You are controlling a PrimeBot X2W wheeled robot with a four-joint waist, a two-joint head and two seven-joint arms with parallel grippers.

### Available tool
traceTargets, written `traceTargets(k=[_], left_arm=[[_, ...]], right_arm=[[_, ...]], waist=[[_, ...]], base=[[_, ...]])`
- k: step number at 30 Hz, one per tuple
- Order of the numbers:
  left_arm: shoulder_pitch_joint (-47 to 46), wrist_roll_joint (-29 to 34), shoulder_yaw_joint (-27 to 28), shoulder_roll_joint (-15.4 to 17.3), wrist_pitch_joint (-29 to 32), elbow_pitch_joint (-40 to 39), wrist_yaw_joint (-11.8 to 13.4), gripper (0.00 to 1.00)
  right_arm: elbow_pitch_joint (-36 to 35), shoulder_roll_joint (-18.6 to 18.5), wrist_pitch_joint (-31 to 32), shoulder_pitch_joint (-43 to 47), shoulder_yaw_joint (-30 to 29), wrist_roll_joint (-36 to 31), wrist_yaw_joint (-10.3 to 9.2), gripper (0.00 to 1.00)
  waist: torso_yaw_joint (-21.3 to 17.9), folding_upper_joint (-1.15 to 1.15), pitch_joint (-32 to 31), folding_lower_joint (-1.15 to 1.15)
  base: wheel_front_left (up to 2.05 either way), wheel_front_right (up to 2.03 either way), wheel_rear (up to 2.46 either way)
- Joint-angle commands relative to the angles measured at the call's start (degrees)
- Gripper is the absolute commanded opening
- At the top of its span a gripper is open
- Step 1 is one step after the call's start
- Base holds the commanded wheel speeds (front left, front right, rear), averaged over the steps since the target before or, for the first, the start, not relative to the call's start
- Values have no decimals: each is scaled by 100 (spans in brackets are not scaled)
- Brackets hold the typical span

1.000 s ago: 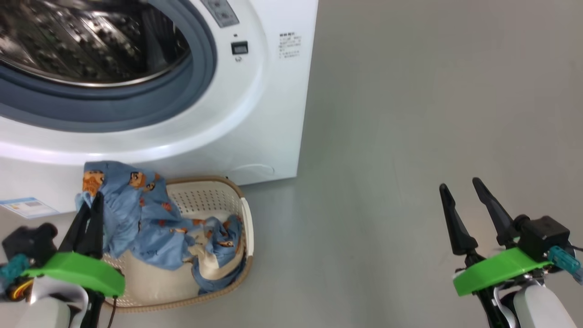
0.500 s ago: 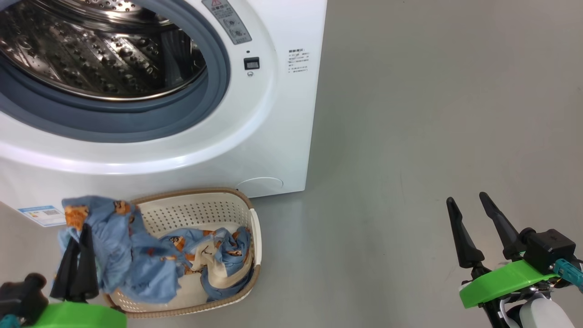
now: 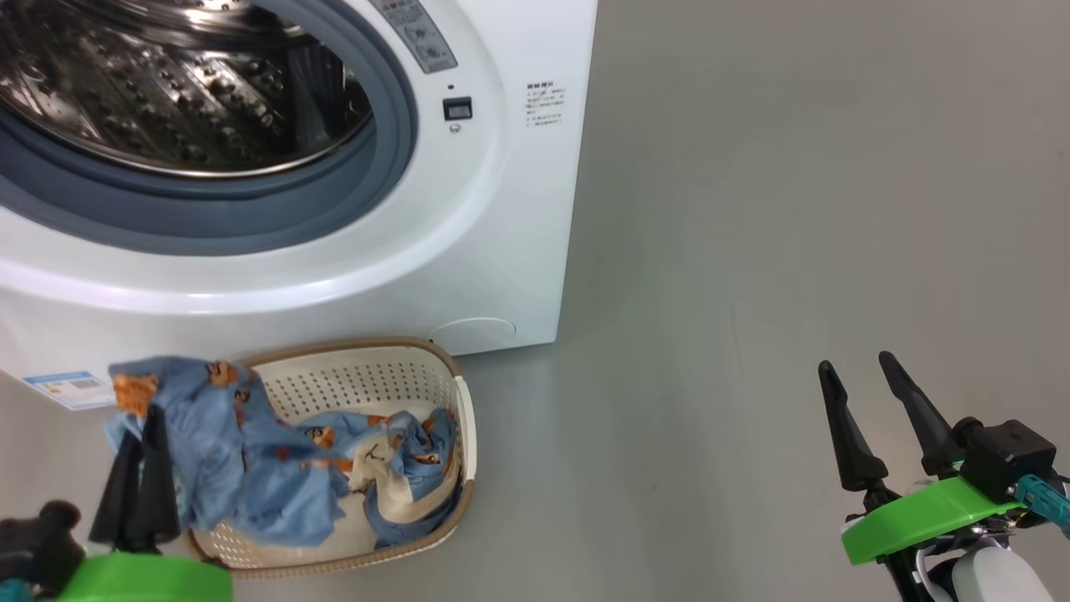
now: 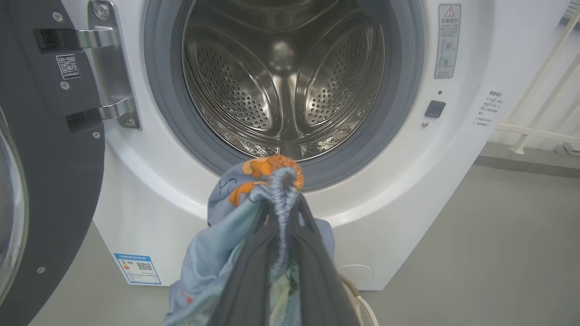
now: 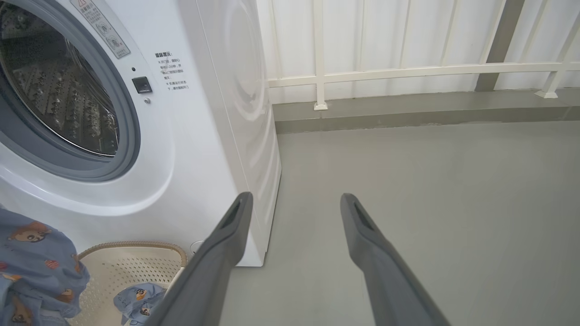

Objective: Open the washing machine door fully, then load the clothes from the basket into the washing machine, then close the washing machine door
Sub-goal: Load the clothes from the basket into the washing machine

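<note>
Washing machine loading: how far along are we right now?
Done: the door stands swung open. In hand: left gripper shut on a blue garment, held above the basket. Left: the drum looks empty, more clothes lie in the basket, then close the door.

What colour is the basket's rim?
Brown, woven-looking rim on a cream basket; clearest in the head view.

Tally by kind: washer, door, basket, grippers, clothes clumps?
Washer: 1
Door: 1
Basket: 1
Grippers: 2 (left, right)
Clothes: 2 clumps (one held by left, one in basket)
Total: 7
</note>
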Motion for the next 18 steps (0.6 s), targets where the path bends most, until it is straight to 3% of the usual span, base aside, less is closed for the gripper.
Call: traceTargets(k=[1, 10, 18], left_arm=[[-279, 61, 192, 149, -37, -204, -14, 0], [-1384, 69, 104, 517, -37, -115, -14, 0], [-2924, -79, -136, 774, -37, 866, -14, 0]], right_arm=[[-159, -36, -28, -6, 105, 9, 9, 100], [-215, 99, -28, -188, 128, -9, 9, 100], [-253, 239, -28, -443, 200, -26, 9, 100]], waist=[[-15, 0, 74, 0], [-128, 0, 445, 0], [-260, 0, 926, 0]], base=[[0, 0, 0], [0, 0, 0], [0, 0, 0]])
